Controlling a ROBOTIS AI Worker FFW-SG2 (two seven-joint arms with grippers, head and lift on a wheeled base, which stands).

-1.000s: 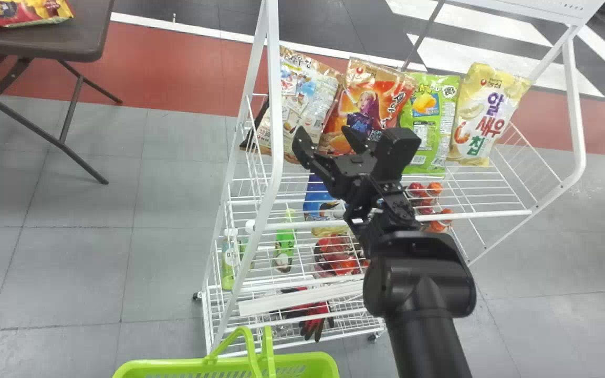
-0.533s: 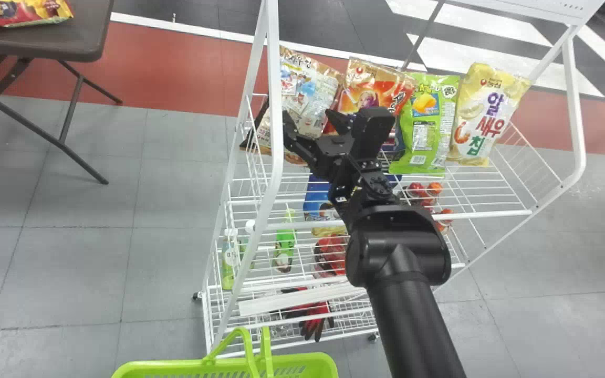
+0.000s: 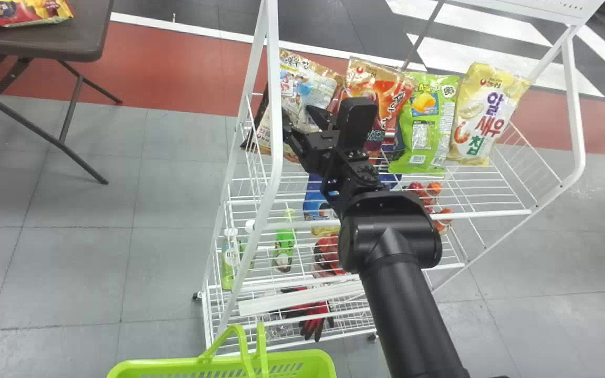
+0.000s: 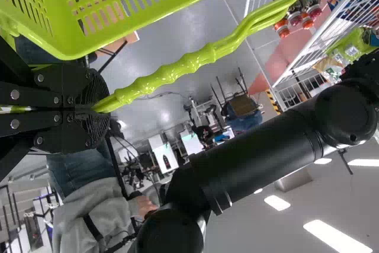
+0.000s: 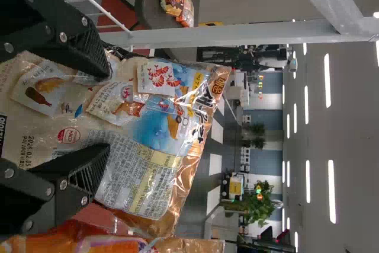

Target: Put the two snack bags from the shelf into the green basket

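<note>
Okay, so the right pincer (image 5: 108,111) is lined up on the beige-and-brown plastic snack bag (image 3: 308,86) at 12 o'clock in the head view, up on the top tier of the white wire rack (image 3: 491,214). Its fingers are spread well apart across the bag's broad printed back, probably so the loose film can be bunched into a fold when they're closed; whether the bag is being touched can't be told. It's leaned upright beside the orange foil snack bag (image 3: 392,100) at 1 o'clock, which is handy, since a big face is offered to the pincer, but the neighbour could get snagged if the squeeze is made too wide. Which bag is meant as the second one can't be told. Meanwhile the lime-green plastic basket (image 3: 176,365) is kept at 7 o'clock, just in front of the rack, so presumably only a short trip back is needed. Its ribbed green handles (image 4: 177,72) are pinched together by the left pincer (image 4: 105,108), clamped shut on them, likely so the basket's hung steady with one arm while the picking is done with the other. Next, a gentle squeeze and a lift clear of the white post (image 3: 275,105) seem called for.
</note>
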